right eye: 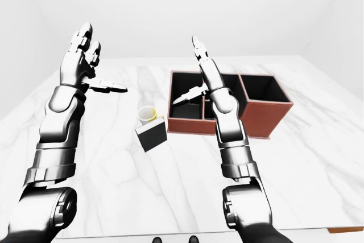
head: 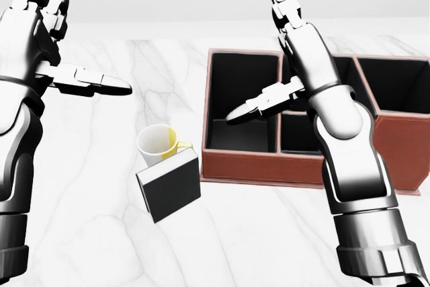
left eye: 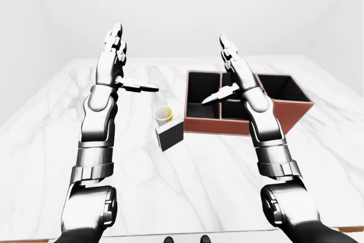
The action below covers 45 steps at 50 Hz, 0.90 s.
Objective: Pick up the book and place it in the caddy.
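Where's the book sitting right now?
In the head view the book stands on the marble table, lower left of centre, leaning against the white mug and just left of the brown caddy. Neither hand touches it.

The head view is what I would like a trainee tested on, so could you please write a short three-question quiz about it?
1. True or false: the book already lies inside the caddy.
2. What stands just beside the book, toward the view's top?
A. a bottle
B. a cup
C. a bowl
3. In a few words: how do the left hand and the right hand stand?

Key
1. False: it stands tilted on the table, left of the caddy.
2. B
3. Both are raised above the table with fingers spread, holding nothing.
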Motion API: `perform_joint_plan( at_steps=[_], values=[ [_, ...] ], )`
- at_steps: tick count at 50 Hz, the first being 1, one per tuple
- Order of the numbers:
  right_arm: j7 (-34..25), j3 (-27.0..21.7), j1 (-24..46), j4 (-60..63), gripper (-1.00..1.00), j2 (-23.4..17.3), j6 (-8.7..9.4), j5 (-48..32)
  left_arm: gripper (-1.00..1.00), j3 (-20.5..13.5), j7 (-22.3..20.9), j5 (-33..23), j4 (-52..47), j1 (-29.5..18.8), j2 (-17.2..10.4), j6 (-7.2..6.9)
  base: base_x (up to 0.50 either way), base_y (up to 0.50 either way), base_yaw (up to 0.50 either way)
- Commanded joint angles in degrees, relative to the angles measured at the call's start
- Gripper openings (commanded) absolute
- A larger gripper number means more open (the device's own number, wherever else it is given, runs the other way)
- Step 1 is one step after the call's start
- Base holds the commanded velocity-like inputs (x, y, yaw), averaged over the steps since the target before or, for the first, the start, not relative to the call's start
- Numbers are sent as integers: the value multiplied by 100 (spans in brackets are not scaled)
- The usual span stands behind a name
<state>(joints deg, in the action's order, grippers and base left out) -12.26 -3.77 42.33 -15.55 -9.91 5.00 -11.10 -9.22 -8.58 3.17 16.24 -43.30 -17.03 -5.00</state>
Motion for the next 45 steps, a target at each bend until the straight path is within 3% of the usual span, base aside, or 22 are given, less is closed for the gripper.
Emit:
perform_joint_plan(
  at_steps=[1, 33, 42, 45],
  values=[
    [-6, 4, 5, -46, 100, 3, 0, -11, 100, -2, -1, 4, 57, 7, -2, 0, 14, 0, 0],
    [27, 79, -181, 47, 100, 140, 0, -251, 100, -37, -1, 71, 91, 98, -26, 0, 6, 0, 0],
    [50, 329, -573, 327, 100, 328, 0, -802, 100, -37, 6, 84, -44, 122, -31, 0, 0, 0, 0],
    [511, 489, -664, 176, 100, 381, 0, -1353, 100, -44, 6, 86, -55, 124, -35, 0, 0, 0, 0]
  ],
)
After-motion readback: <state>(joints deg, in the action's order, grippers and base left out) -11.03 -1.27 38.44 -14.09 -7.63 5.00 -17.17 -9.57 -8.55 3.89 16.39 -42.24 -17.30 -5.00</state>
